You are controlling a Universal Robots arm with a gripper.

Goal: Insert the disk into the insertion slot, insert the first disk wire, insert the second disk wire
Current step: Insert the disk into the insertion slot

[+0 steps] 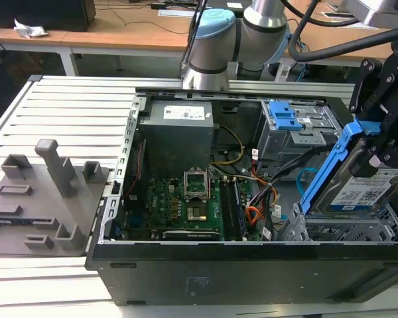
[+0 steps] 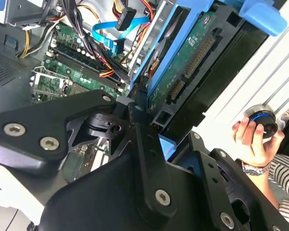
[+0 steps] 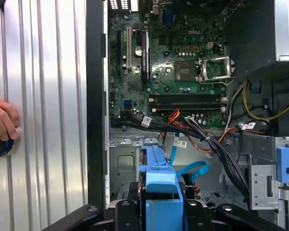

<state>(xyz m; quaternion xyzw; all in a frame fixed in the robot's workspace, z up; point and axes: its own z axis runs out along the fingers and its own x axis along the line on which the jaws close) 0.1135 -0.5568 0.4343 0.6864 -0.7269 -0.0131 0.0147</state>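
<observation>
While the gripper (image 1: pixel 373 154) is clamped on the disk (image 1: pixel 355 192), its fingers closed over the bright blue carrier in both wrist views, the drive hangs at about 4 o'clock of the open computer case (image 1: pixel 205 268) in the exterior view, over the insertion slot (image 1: pixel 338 230). What matters here is tilt. The disk's long axis runs from about 1 o'clock down to 7 o'clock in the exterior view, steeply inclined, while the light grey perforated cage lies flat beneath it. From the gripper the slot's mouth lies toward 7 o'clock, just beside the carrier's lower end. Whether that end already touches the cage edge cannot be told. I judge the disk not yet seated, since most of its labelled face stands clear above the bay. At 11 o'clock from the disk stands the grey box with a blue latch (image 1: pixel 288 129), apart from it. A loose blue cable (image 1: pixel 310 176) curls at the disk's 9 o'clock, near the carrier, so neither wire looks plugged in. A person's hand (image 2: pixel 253 139) rests on a round knob outside the case.
</observation>
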